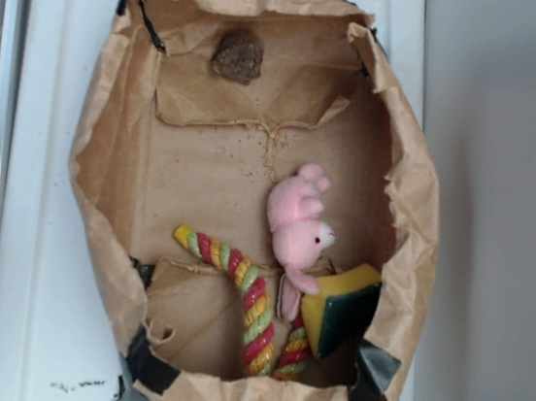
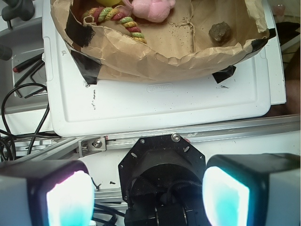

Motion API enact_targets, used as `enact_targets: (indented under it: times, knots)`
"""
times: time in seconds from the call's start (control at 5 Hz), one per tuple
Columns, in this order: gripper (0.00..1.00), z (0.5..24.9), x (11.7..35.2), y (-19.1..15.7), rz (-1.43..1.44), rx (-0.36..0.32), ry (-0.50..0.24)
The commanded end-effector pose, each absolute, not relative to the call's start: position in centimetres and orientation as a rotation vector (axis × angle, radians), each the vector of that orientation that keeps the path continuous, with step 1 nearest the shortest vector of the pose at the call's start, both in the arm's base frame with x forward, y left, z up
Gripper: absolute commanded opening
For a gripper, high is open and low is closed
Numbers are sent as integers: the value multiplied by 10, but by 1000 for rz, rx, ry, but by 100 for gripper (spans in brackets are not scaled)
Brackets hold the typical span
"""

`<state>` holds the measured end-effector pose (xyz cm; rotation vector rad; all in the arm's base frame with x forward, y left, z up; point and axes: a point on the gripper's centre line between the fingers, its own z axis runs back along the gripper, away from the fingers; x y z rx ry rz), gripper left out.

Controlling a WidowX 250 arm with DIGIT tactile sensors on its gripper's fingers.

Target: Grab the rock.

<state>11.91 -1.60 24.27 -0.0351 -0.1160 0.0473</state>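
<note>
The rock (image 1: pixel 238 56) is a small dark grey-brown speckled lump lying on the paper at the far end of the brown paper bag (image 1: pixel 99 141). In the wrist view the rock (image 2: pixel 219 32) sits near the bag's right end, just behind the crumpled paper wall. My gripper (image 2: pixel 148 195) is outside the bag, over the metal rail beside the white tray, far from the rock. Its two glowing fingers (image 2: pixel 70 197) stand wide apart with nothing between them. The exterior view does not show the gripper.
A pink plush bunny (image 1: pixel 299 226), a striped rope toy (image 1: pixel 251 301) and a yellow-and-green sponge (image 1: pixel 341 307) lie at the bag's other end. The bag rests on a white tray (image 2: pixel 155 101). Cables (image 2: pixel 19 89) lie left of the tray, a metal rail (image 2: pixel 225 129) along its edge.
</note>
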Motion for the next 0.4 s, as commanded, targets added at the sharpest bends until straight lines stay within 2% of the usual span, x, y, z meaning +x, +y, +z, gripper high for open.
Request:
enact_targets:
  times: [0.0, 0.2]
  knots:
    - [100, 243, 119, -16, 47, -35, -116]
    - [100, 214, 169, 7, 51, 15, -132]
